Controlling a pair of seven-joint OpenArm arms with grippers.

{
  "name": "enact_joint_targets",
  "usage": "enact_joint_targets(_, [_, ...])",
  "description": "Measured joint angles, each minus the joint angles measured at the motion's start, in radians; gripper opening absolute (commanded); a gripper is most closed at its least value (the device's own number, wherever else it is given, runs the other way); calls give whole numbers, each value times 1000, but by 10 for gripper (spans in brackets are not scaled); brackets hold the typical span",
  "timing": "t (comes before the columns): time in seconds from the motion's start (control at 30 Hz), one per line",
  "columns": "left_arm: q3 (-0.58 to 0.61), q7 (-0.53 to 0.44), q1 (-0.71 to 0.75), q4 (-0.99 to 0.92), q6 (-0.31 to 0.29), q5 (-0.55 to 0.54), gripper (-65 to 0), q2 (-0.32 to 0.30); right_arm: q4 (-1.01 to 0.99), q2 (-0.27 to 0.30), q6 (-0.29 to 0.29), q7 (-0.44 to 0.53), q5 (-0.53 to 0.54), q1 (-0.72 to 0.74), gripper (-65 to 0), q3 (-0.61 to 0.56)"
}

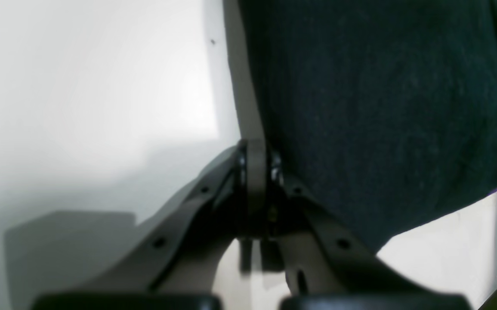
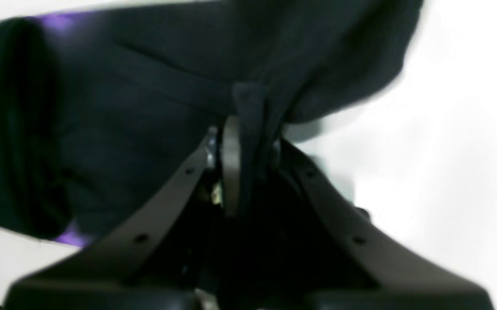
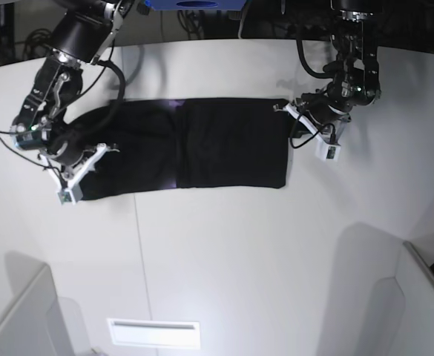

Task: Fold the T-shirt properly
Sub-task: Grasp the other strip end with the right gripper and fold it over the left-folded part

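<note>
The black T-shirt (image 3: 202,144) lies as a band across the white table (image 3: 276,259), the right gripper (image 2: 248,137) pinching its left end, the left gripper (image 1: 257,163) clenched empty beside its right edge, risking a lopsided fold.

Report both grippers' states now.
Left gripper: shut at the edge of the T-shirt; grip on the cloth cannot be told.
Right gripper: shut on the T-shirt.
</note>
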Motion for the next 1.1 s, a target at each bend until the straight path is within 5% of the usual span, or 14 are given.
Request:
enact_joint_targets(0.17, [0, 1, 0, 2, 0, 0, -650, 0, 119, 3, -99, -9, -7, -55, -650, -117])
enact_joint_targets(0.33, [1, 5, 0, 3, 0, 1, -650, -1, 220, -36, -126, -7, -1, -75, -650, -228])
enact_joint_targets(0.63, [66, -10, -1, 5, 3, 3, -650, -12, 235, -85, -130, -51, -1, -78, -650, -364])
enact_joint_targets(1.1, [139, 5, -19, -2, 0, 0, -650, 33, 288, -88, -131, -55, 50, -90, -650, -369])
